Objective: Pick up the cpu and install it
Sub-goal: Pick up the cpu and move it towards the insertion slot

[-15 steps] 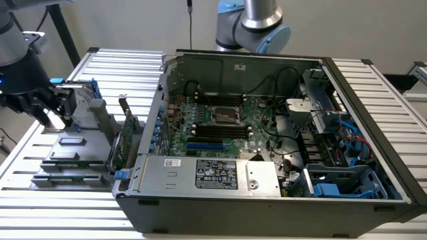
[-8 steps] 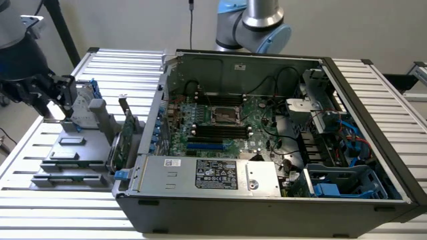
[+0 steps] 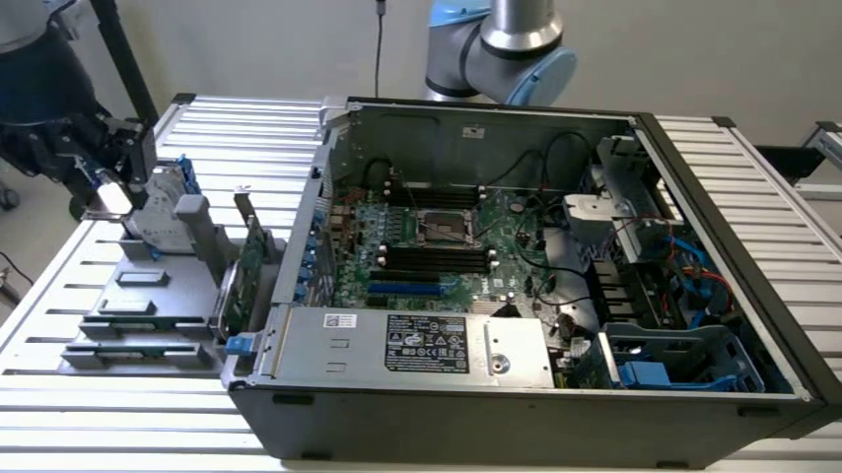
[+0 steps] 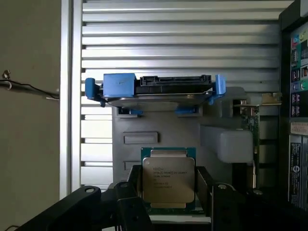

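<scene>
We reckon pick's done: end effector [image 3: 112, 197] clamps the cpu [image 4: 168, 180] by two sides above the gray holder [image 4: 163, 124] on the tabletop [image 3: 132, 419], approx 9 o'clock of the open pc case [image 3: 526, 426], while the mobo socket [image 3: 445, 229] sits empty, so install's left.

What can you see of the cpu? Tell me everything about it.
The cpu is a small flat square chip: a dull silver metal lid with faint printed lines, on a green board that shows as a thin rim. It looks whole and clean. Its lid faces the wrist camera. The black gripper clamps it at two opposite edges, and it seems raised above the grey holder. Nothing else appears to touch it.
</scene>
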